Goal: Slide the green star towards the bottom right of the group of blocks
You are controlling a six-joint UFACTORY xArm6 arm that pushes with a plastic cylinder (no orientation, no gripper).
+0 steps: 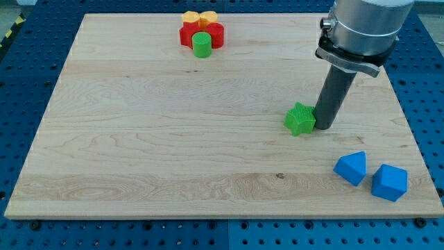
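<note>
On the wooden board (139, 139), my tip (323, 127) touches the green star (300, 119); no gripper fitted.

No text, label, brand or number can be read anywhere (blocks and board alike).

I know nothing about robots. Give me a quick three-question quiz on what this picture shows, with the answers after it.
1. True or false: my tip sits just to the view's right of the green star.
2. How many blue blocks lie near the board's bottom right corner? A) one B) two C) three
3. Fill in: in the cluster at the view's top, the green cylinder sits in front of a ____ block, with yellow behind.

Key:
1. True; the tip is right against the star's right side.
2. B: the two blue blocks lie side by side.
3. Red: the red block, with the yellow block behind.
</note>
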